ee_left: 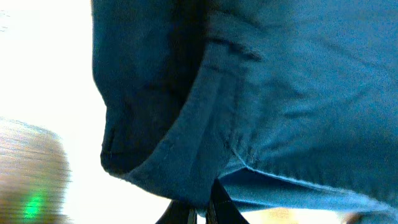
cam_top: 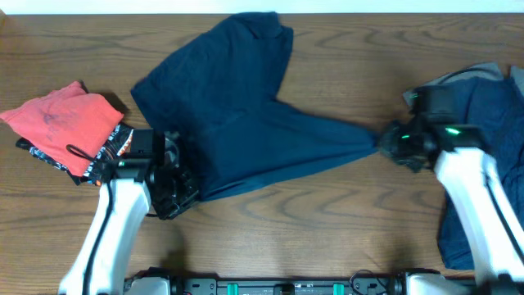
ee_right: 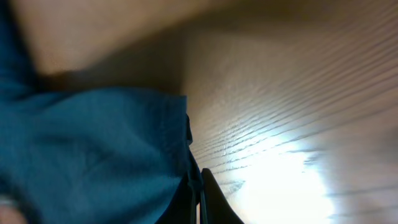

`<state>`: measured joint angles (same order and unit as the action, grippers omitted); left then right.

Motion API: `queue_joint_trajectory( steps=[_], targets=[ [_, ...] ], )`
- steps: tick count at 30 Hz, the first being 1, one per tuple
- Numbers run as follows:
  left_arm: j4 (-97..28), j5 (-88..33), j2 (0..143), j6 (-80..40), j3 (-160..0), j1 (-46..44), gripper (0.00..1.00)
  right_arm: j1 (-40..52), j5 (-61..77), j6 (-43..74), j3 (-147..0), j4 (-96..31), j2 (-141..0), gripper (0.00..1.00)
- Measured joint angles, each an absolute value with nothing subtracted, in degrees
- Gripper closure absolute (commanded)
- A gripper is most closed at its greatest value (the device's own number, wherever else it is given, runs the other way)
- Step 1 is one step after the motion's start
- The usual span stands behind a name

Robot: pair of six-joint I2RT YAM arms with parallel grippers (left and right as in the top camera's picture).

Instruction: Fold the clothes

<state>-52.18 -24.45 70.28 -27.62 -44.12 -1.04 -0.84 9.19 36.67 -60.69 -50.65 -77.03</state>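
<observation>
From overhead, the navy garment (cam_top: 246, 115) lies spread across the middle of the desk (cam_top: 327, 221). My left tool (cam_top: 176, 195) is clamped on its near-left corner and my right tool (cam_top: 383, 144) pinches its drawn-out right tip, while the red garment (cam_top: 61, 121) sits far left atop a black printed garment (cam_top: 115, 152). My left wrist view shows a stitched hem (ee_left: 217, 124) running down into closed fingers (ee_left: 177, 218) — my right wrist view shows the cloth's edge nipped between shut fingers (ee_right: 214, 200).

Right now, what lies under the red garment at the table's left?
Beneath the red garment, a black garment with orange-white print pokes out at the lower edge; the rest of it is covered.
</observation>
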Motion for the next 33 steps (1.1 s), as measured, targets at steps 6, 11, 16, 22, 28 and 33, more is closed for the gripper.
queue_joint_trajectory(
  steps=[6, 11, 16, 22, 28, 33],
  targets=[
    [-55.46, -25.78, 53.87, -25.41, -45.50, -9.15, 0.94, -4.95, 6.39, 30.44, -66.59, -59.07, -66.54, 0.99],
    [-58.04, -26.57, 41.89, -26.13, -46.83, -11.88, 0.94, -5.15, 2.85, 26.59, -71.22, -62.37, -61.23, 0.99],
    [-58.04, -25.96, 35.79, -29.30, -48.84, -12.19, 0.94, -5.13, 2.96, 21.61, -74.78, -58.85, -59.48, 0.99],
    [-50.63, -16.64, 36.95, -33.91, -49.45, -12.56, 0.94, -4.40, 9.26, 15.77, -75.33, -47.13, -63.53, 0.99],
    [-44.93, -7.07, 49.67, -37.71, -49.71, -12.56, 0.94, -0.80, 13.26, 13.52, -75.37, -35.22, -75.44, 0.99],
    [-42.11, -1.50, 63.09, -43.79, -49.78, -11.16, 0.94, 3.60, 13.52, 12.56, -75.37, -25.76, -86.87, 0.99]
  ],
)
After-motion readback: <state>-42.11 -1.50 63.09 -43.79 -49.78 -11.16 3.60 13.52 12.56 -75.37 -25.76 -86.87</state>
